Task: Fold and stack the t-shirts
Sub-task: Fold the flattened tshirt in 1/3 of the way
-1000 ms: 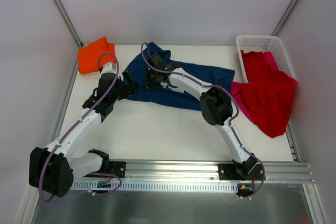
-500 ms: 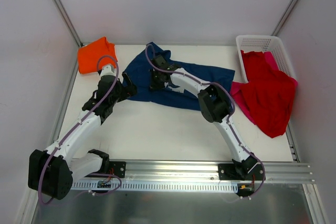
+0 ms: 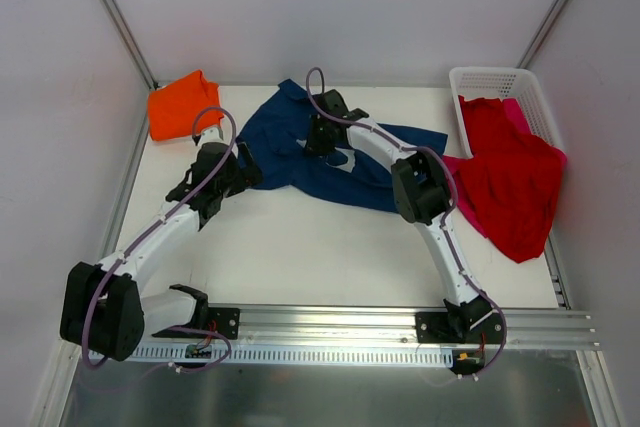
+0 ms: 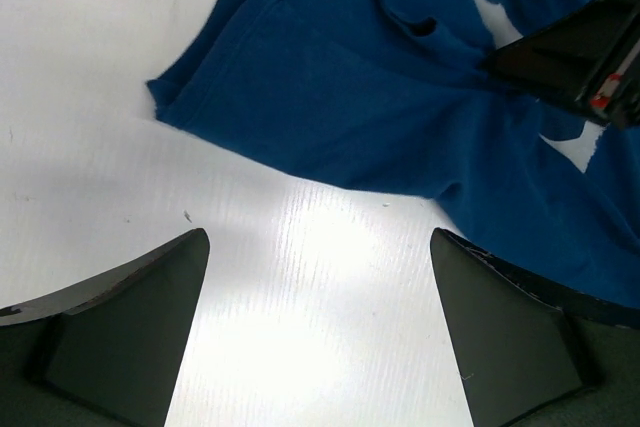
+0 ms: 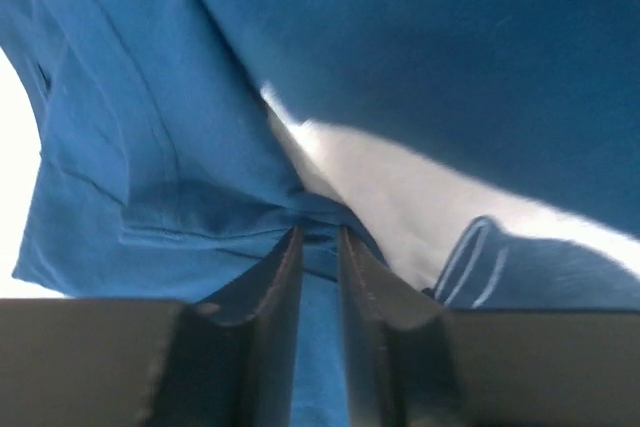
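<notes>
Navy blue soft cloth t-shirt (image 3: 275, 137) lies spread and rumpled at the middle-far part of the white bench (image 3: 300, 247); right claw (image 5: 318, 237) is nearly together, clamped on a bunched fold of it near the middle; left claw (image 4: 320, 247) has its fingers wide apart, holding nothing, above bare bench just beside the shirt's near-left edge; folded orange cloth t-shirt (image 3: 180, 104) sits at the far-left corner; red cloth t-shirt (image 3: 515, 182) and pink cloth t-shirt (image 3: 462, 192) spill out of the white plastic lattice basket (image 3: 490, 79) at far right
</notes>
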